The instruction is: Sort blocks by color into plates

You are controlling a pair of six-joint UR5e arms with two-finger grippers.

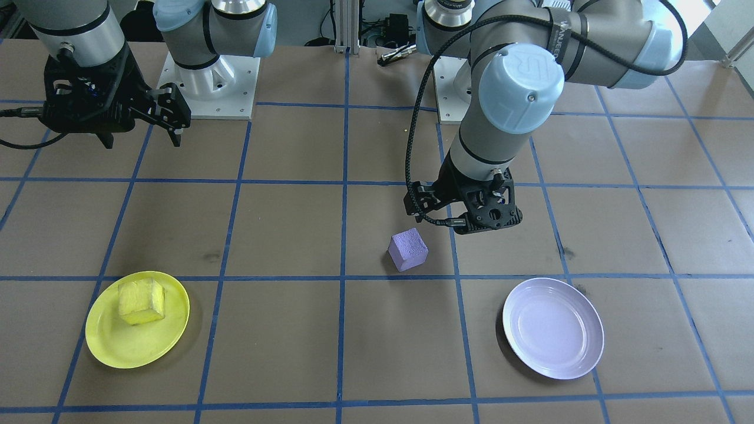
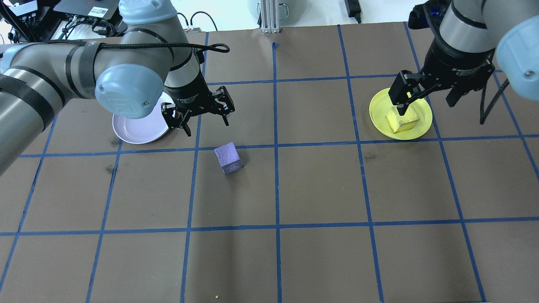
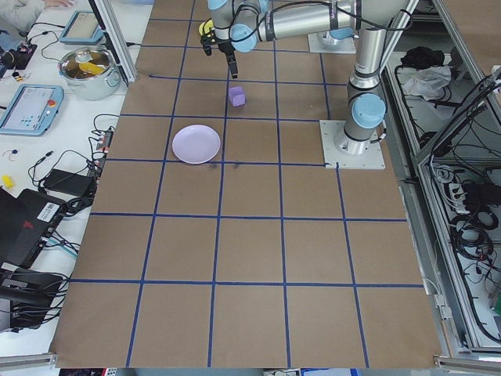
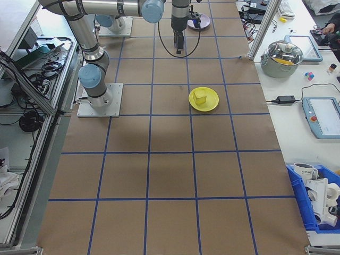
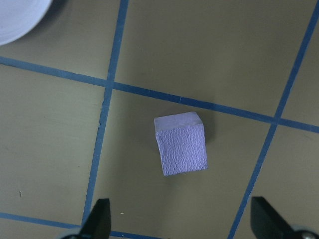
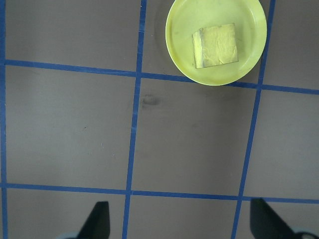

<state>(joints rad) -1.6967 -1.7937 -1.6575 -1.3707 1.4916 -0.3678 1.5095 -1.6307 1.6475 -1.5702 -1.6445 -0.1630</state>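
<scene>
On the brown desk [image 2: 320,189] with blue tape lines, the yellow block [image 2: 402,120] lies in the yellow plate [image 2: 422,125]. The purple block [image 2: 228,158] sits on the desk near the lavender plate [image 2: 139,129]. The left hand [image 2: 202,115] hovers above it, fingers apart. The right hand [image 2: 427,93] is empty, fingers apart.

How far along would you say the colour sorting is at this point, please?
Half done: the small yellow foam cube lies in the round yellow plate. The left gripper hangs open near the light purple foam cube, which sits on the table, outside the empty lavender plate. The right gripper is open, holding nothing.
</scene>
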